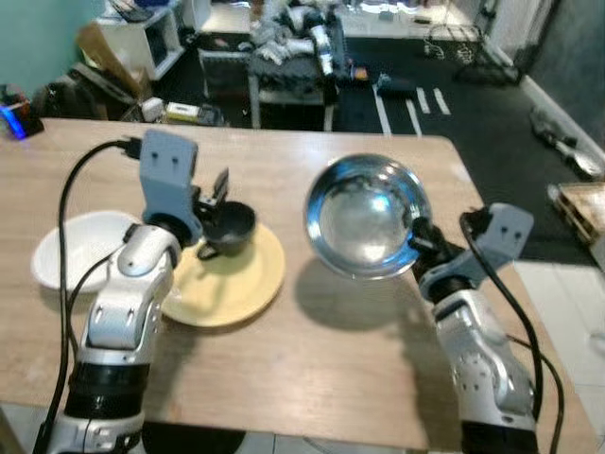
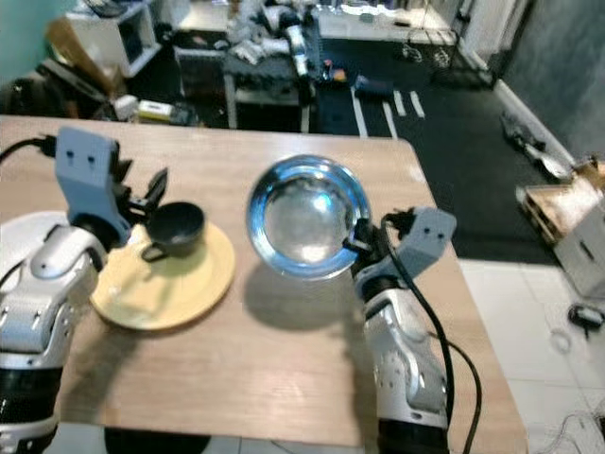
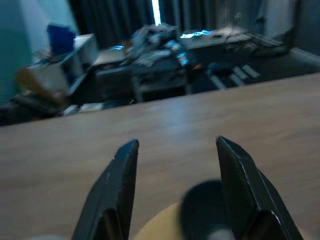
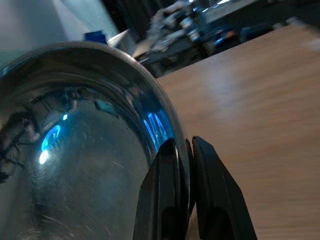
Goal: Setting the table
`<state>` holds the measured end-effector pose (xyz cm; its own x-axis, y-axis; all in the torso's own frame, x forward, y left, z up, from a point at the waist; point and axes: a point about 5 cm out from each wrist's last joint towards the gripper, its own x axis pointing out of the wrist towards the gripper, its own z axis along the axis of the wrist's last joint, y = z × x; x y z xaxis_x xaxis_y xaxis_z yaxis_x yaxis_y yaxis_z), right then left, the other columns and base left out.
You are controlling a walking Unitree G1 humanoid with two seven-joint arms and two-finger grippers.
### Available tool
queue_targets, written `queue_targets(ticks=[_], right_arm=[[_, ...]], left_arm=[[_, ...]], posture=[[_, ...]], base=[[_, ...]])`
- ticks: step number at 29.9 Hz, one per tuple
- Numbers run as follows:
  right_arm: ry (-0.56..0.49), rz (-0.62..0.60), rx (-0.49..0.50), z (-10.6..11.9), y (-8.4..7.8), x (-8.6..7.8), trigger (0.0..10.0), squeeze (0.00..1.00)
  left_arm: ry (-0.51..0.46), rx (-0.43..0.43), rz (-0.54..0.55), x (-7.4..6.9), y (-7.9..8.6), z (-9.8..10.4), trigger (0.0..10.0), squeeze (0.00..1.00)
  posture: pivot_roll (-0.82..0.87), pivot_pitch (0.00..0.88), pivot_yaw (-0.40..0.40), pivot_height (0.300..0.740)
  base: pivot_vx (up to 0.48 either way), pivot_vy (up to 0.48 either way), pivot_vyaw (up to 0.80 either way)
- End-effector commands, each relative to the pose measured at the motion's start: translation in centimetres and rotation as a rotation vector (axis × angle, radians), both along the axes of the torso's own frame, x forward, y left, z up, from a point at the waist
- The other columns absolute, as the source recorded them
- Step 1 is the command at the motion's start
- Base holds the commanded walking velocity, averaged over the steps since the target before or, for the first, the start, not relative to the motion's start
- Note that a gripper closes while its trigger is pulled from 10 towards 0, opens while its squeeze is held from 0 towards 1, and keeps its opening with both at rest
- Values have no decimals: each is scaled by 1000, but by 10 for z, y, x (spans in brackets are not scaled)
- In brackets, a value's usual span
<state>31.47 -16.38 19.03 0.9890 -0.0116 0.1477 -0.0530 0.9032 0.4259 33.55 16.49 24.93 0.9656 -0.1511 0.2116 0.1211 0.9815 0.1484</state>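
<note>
A black cup point(image 1: 233, 224) stands on a yellow plate point(image 1: 241, 279) left of the table's middle. My left gripper point(image 1: 216, 200) hovers above the cup, open; in the left wrist view its fingers point(image 3: 117, 185) spread wide with the cup point(image 3: 205, 212) low between them, close to one finger. A shiny steel bowl point(image 1: 367, 216) hangs tilted above the table point(image 1: 284, 369), casting a shadow below it. My right gripper point(image 1: 419, 241) is shut on its near right rim; the right wrist view shows the gripper point(image 4: 184, 150) pinching that rim of the bowl point(image 4: 75, 150).
A white dish point(image 1: 71, 251) sits at the table's left, beside the yellow plate. My right arm is near the table's right edge point(image 1: 501, 199). Beyond the far edge lie a cluttered bench point(image 1: 288, 47), shelves and a dark floor.
</note>
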Motion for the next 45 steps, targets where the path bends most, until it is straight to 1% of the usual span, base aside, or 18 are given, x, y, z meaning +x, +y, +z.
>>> queue_targets(ticks=[1, 45], right_arm=[[-15, 9, 6, 2, 3, 0, 10000, 0], [-6, 23, 7, 0, 4, 0, 10000, 0]], left_arm=[[1, 3, 13, 0, 3, -1, 10000, 0], [1, 2, 3, 2, -1, -1, 10000, 0]], posture=[[-24, 0, 68, 740], [-27, 0, 69, 740]], base=[[0, 0, 775], [0, 0, 759]])
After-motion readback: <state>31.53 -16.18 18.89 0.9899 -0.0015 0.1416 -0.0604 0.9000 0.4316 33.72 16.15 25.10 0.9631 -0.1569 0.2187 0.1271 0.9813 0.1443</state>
